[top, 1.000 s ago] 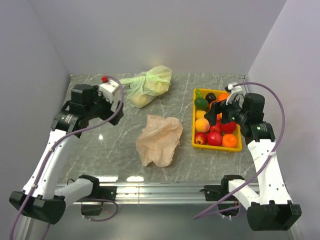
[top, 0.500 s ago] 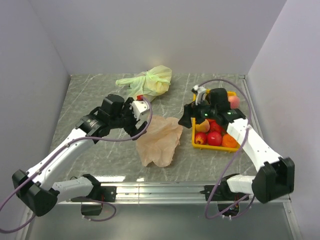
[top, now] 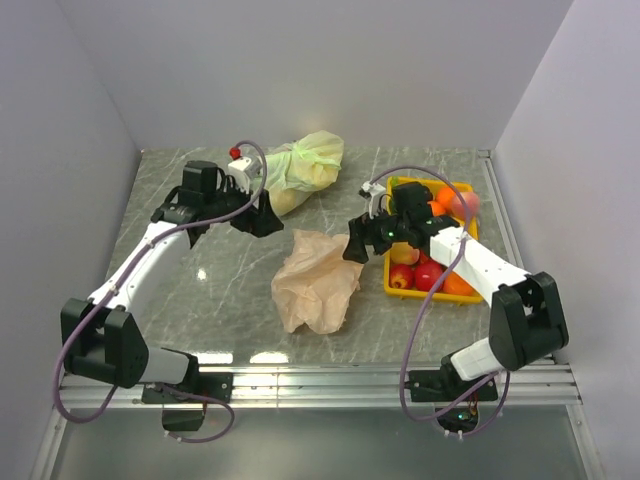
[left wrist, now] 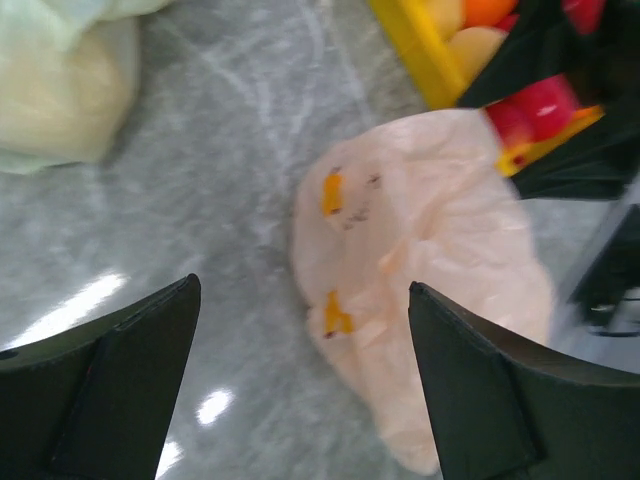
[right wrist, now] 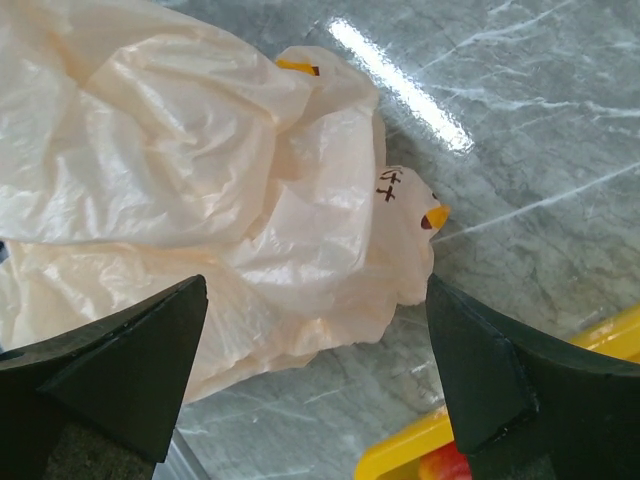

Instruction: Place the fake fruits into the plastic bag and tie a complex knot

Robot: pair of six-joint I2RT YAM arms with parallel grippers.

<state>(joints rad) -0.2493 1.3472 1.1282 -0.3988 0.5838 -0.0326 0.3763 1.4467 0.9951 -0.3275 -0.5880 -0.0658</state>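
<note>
The thin, crinkly, translucent peach-orange plastic bag is being shown lying crumpled on the grey marble-patterned table, near its middle, between the two arms. The small glossy fake fruits, red, orange and yellow among them, are being kept in a shallow yellow plastic tray just to the right of the bag. The left pincer is being held over the table beside the bag's far left edge, its jaws being spread wide with nothing between them. In the left wrist view the bag is being framed between the two dark fingers, and small orange marks are being shown on its surface. The right pincer is being held at the bag's right edge, between bag and tray, its jaws likewise being kept released and gripping nothing. Whether its fingers are touching the plastic cannot be told. In the right wrist view the bag's folds are being seen past the gap, with a corner of the tray at the lower right. A pale yellow-green knotted bag is being kept at the far side of the table, near the left pincer.
</note>
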